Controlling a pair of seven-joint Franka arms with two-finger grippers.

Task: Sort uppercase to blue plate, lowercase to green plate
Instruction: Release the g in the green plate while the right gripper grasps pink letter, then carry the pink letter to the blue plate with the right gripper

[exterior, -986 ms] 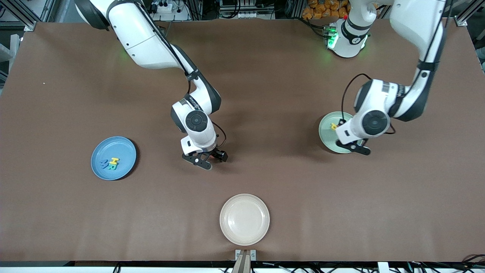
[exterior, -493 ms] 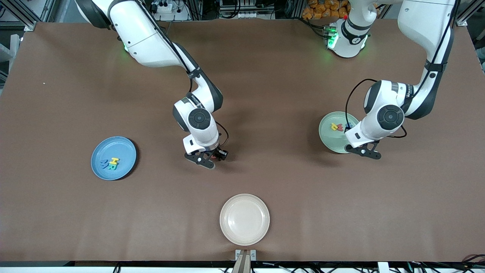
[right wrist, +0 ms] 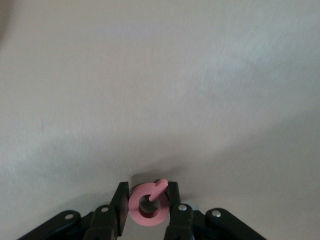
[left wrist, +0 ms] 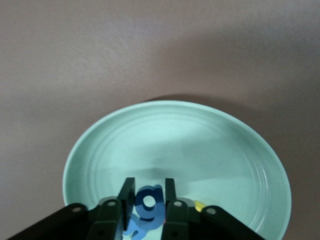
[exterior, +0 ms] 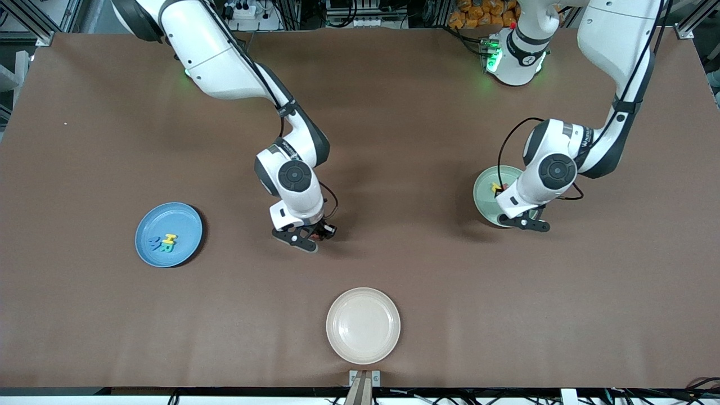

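i log: right gripper [right wrist: 147, 204] clamps the red q [right wrist: 147, 204] at the table [exterior: 394, 140]. left gripper [left wrist: 149, 202] pinches the blue g [left wrist: 148, 207] over the green plate [left wrist: 200, 145].

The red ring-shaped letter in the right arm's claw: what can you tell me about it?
The red Q is a small, flat, foam-looking ring with a short slanted tail. The right claw is shut on it, one finger against each side, just above the bare brown table, about midway along it, outside every plate.

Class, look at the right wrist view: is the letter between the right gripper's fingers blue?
No. The right gripper is closed on the red Q, which shows pinkish red, over bare brown table.
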